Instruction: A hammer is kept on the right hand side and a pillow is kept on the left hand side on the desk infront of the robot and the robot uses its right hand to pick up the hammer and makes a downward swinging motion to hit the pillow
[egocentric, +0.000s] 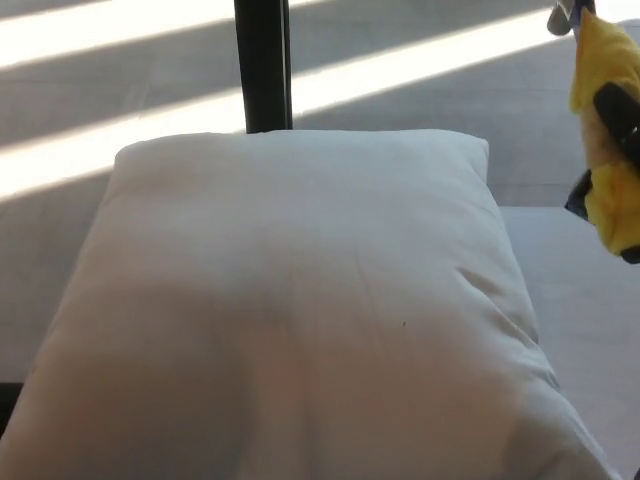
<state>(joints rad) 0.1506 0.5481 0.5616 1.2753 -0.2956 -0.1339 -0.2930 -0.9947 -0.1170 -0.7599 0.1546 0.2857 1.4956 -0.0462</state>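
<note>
Your right hand (622, 125) was clamped on the yellow hammer (603, 130), raised at the frame's right edge, apart from the white pillow (300, 310) covering the desk (585, 300).

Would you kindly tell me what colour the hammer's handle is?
Yellow; the hammer's handle shows at the head view's right edge.

No readable text, label, brand, number or sign shows on anything here
</note>
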